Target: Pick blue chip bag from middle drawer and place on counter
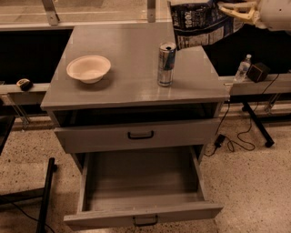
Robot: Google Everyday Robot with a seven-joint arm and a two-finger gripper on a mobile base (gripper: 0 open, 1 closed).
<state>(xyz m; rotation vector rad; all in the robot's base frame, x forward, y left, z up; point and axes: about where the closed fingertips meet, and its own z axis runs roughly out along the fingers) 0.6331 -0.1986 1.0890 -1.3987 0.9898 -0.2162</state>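
Currently the gripper, clamped on the blue chip bag, holds it above the far right corner of the counter; a careless descent could topple the nearby can or release past the edge.

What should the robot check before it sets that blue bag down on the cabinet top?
1. Grip: the claw, at the top right above the counter's back right corner, holds the blue chip bag by its right edge: ok.
2. Bag out of the middle drawer, which stands open with nothing in it: ok.
3. Bag fully over the counter: it seems to hang partly past the right edge: cannot tell.
4. Drink can stands upright close in front of the bag and might get knocked: not ok.
5. Bowl sits far to the left, out of the way: ok.
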